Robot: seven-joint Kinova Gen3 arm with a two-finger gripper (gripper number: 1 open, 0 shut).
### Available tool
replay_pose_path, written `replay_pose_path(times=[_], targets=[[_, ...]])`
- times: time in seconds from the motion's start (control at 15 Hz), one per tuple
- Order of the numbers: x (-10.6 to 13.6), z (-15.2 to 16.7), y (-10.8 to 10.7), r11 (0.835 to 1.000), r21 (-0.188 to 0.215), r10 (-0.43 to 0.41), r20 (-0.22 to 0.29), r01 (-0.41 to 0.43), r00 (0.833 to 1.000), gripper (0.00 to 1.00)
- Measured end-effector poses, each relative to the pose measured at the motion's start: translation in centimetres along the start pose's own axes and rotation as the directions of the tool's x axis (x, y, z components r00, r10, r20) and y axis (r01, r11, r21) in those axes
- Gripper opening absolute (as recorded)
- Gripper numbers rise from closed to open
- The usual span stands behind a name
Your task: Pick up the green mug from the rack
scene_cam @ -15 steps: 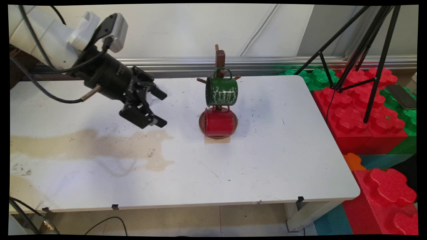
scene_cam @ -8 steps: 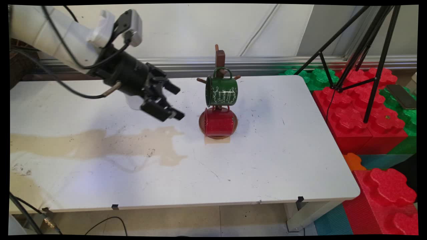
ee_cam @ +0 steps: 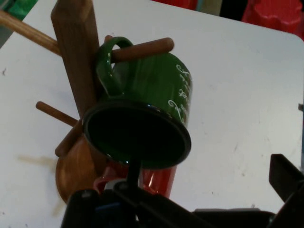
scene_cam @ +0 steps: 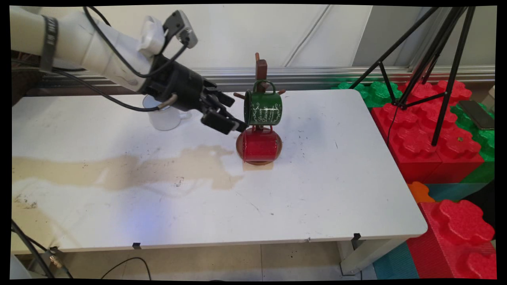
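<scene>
Your gripper [scene_cam: 231,113] hangs wide open and empty at the mouth of the green mug [scene_cam: 263,108], which hangs by its handle from a peg on the wooden rack [scene_cam: 261,69]. The red mug [scene_cam: 259,145] hangs just below. A sideways bump could knock either mug off or tip the rack.

The gripper [scene_cam: 231,114] is right next to the green mug [scene_cam: 263,107], which hangs on the wooden mug tree [scene_cam: 261,71]. A red mug [scene_cam: 259,145] hangs just below it. A white mug [scene_cam: 163,118] stands behind the arm. The desk [scene_cam: 317,190] in front and to the right is bare. Tripod legs [scene_cam: 420,59] stand past its right end.
</scene>
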State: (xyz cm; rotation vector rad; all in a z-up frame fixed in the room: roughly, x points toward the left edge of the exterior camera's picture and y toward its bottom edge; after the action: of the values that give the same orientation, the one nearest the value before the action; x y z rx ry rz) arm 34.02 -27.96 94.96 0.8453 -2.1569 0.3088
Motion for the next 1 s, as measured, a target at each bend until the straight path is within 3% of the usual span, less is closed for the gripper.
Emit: replay_pose_path(times=[0.53,1.0], targets=[[-0.8,3.5,0.8,0.989,0.01,-0.149,-0.058,0.15,0.987,1.0],[-1.4,5.9,1.0,0.977,-0.001,-0.211,-0.108,0.212,0.972,1.0]])
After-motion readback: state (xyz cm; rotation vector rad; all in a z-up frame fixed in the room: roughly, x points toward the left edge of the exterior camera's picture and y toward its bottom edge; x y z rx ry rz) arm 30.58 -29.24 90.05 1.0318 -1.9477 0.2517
